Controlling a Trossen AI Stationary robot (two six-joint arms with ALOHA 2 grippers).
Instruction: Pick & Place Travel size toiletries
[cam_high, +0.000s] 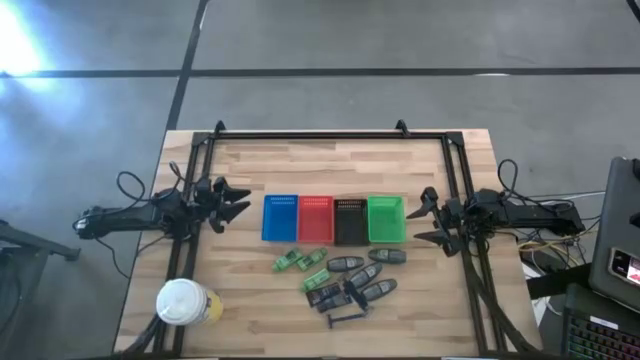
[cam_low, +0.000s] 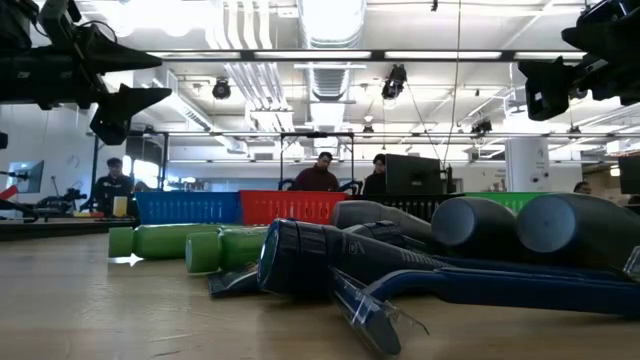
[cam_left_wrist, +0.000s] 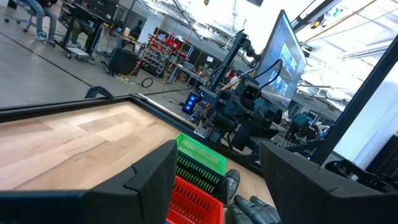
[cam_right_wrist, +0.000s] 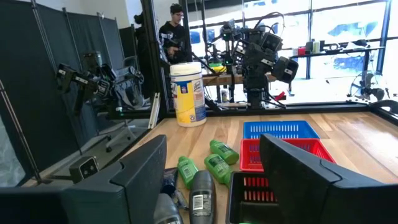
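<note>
The toiletries lie in a loose cluster on the table's near middle: bright green little bottles (cam_high: 290, 262), grey tapered tubes (cam_high: 362, 268), dark flat packets (cam_high: 325, 295) and a thin black razor-like stick (cam_high: 345, 318). They show close in the low view (cam_low: 300, 255) and in the right wrist view (cam_right_wrist: 199, 171). My left gripper (cam_high: 238, 203) is open and empty above the table's left side. My right gripper (cam_high: 425, 215) is open and empty above the right side, beside the green basket.
Four small baskets stand in a row at mid table: blue (cam_high: 280, 217), red (cam_high: 315, 219), black (cam_high: 349, 220), green (cam_high: 385, 218). A white-lidded yellow wipes canister (cam_high: 185, 303) stands at the near left. A black frame (cam_high: 310, 137) borders the table. People show in the room beyond.
</note>
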